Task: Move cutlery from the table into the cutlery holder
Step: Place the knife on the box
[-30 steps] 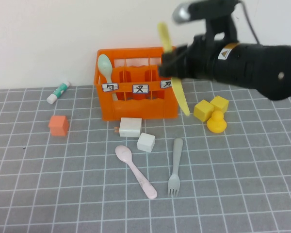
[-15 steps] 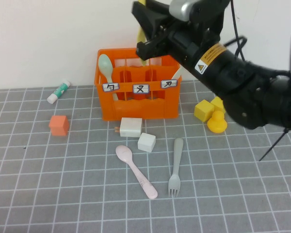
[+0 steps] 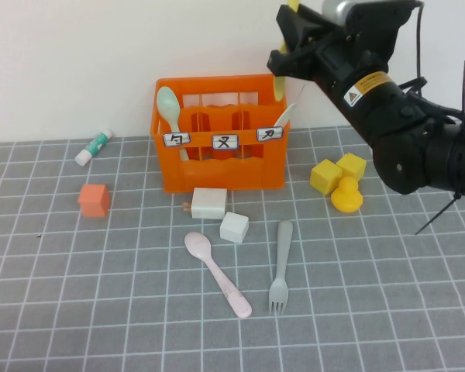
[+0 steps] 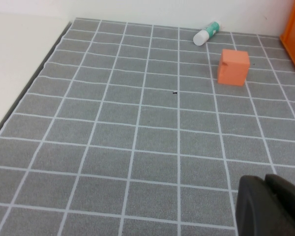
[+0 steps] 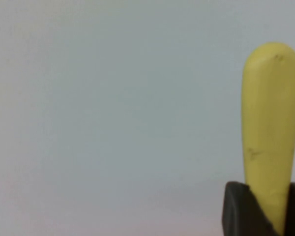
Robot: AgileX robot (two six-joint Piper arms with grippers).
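Stowed: mint-green spoon (image 3: 167, 107) and white knife (image 3: 286, 116) are standing in cutlery holder (image 3: 217, 167).
In transit: right gripper (image 3: 288, 48) is clamping yellow knife (image 5: 269, 128) above the holder's right end.
Outstanding: pink spoon (image 3: 215, 271) and grey fork (image 3: 280, 266) are lying on table (image 3: 101, 294).
Left gripper (image 4: 270, 206): closed empty (parked over the table's left side).

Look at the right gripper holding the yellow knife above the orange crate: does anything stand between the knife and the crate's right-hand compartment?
Nothing visible does. The right gripper holds the yellow knife just above the cutlery holder's back right corner. A white knife already leans in that right-hand compartment, with room beside it. The left gripper is shut, away over the table.
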